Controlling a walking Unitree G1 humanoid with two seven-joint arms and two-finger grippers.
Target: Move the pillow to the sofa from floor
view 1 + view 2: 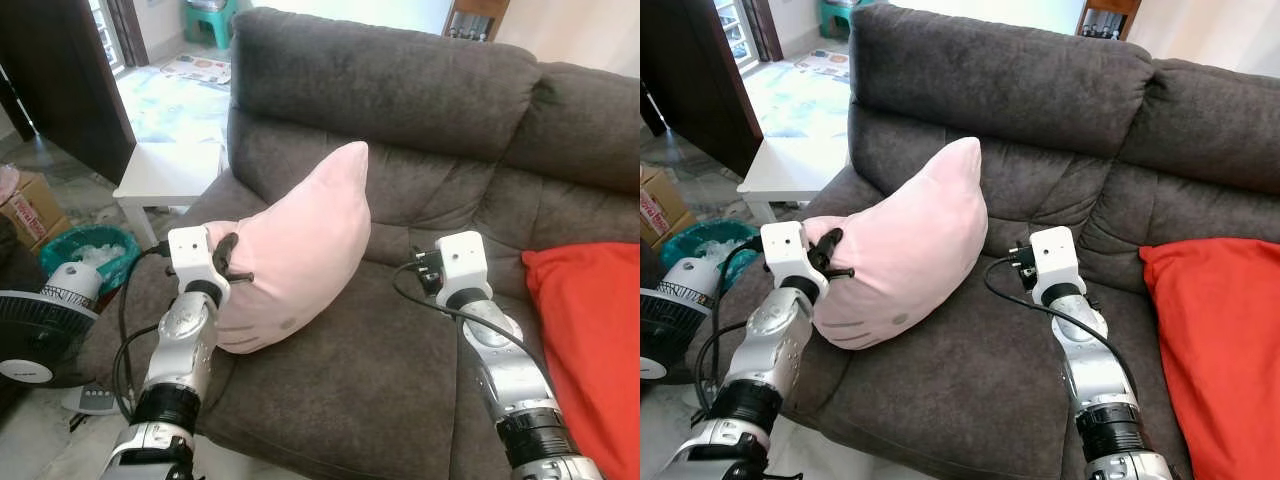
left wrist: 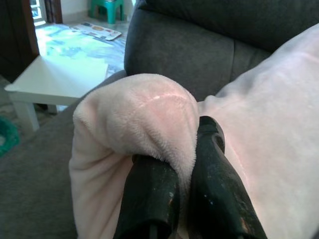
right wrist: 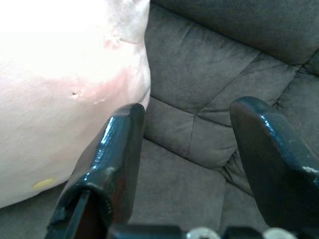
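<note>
— Where's the pink pillow (image 1: 300, 250)?

— On the grey sofa (image 1: 400, 370) seat, leaning up against the backrest. The left tool (image 1: 232, 262) is clamped on its lower left corner, fingers (image 2: 149, 199) pinching a fold of plush.

— And the right tool (image 3: 187, 149)?

— Just beside the pillow's right side, fingers spread apart, gripping nothing, above the seat cushion.

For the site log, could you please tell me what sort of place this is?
Most likely a home living room: a dark grey sofa with a pink pillow and a red cushion, a small white side table, and a floor fan beside it.
</note>
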